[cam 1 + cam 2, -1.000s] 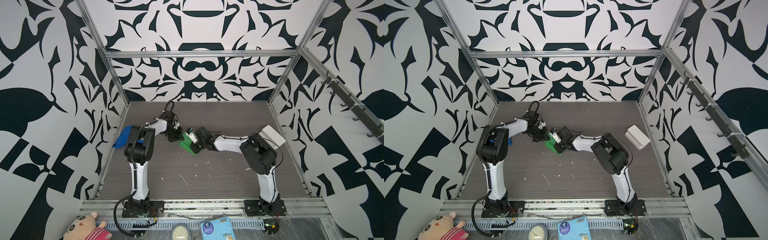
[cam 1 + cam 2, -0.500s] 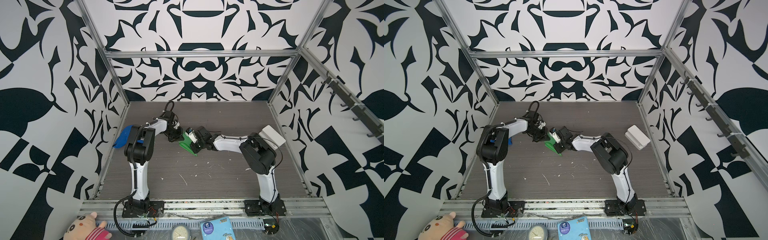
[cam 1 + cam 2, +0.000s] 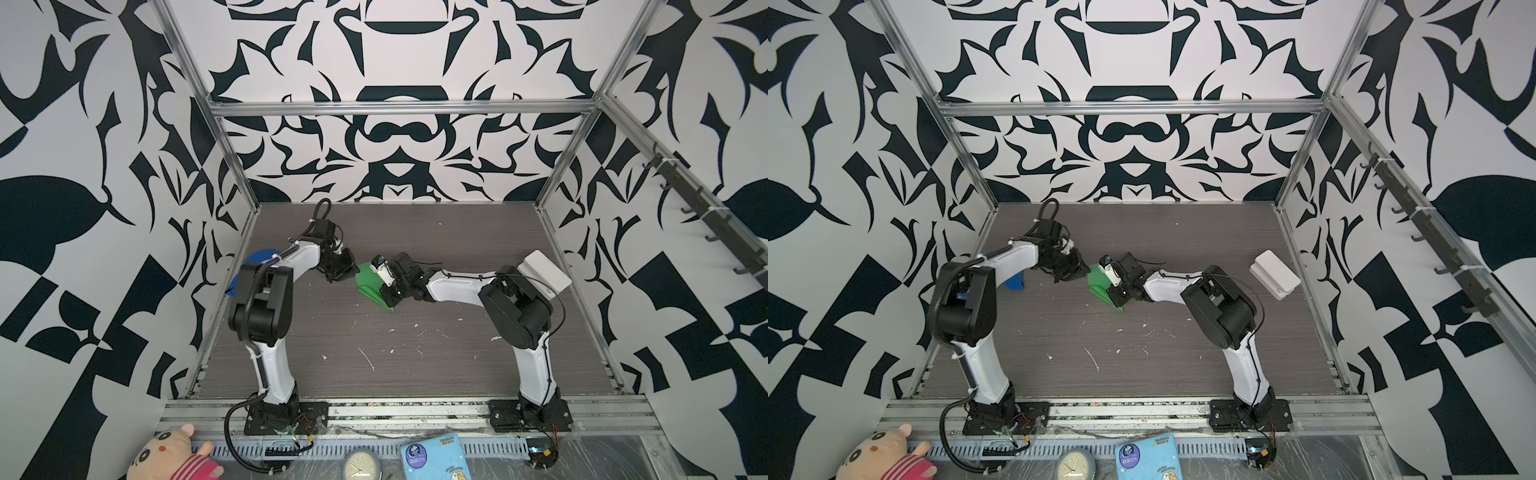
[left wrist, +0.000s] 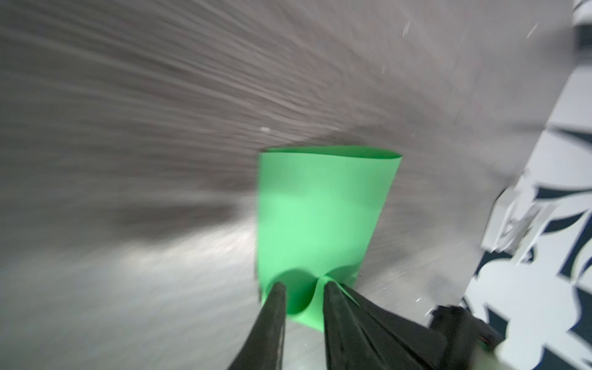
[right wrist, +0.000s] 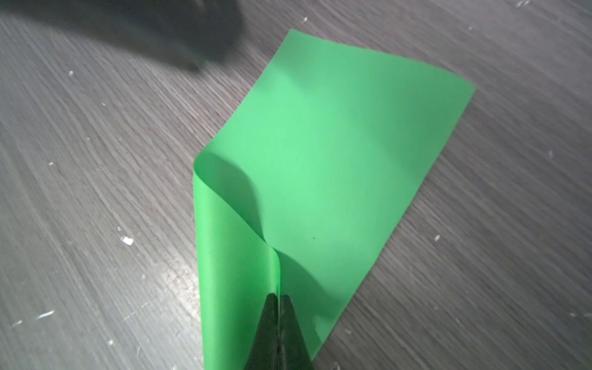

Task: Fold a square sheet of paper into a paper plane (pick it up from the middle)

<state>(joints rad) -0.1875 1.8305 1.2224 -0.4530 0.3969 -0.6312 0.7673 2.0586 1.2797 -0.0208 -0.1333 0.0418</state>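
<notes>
Paper (image 5: 336,153): green sheet in the middle of the table (image 3: 415,340), one side curled up and over.
Right gripper (image 5: 279,298): jaws clamped together on the paper's pinched ridge, holding it in place.
Left gripper (image 4: 302,288): jaws slightly apart and raised clear of the paper, not gripping.
Around: blue cap (image 3: 1016,283) well left of the paper, white box (image 3: 546,270) well right, scraps (image 3: 365,357) nearer the front.
Obstruction: none apparent.
</notes>
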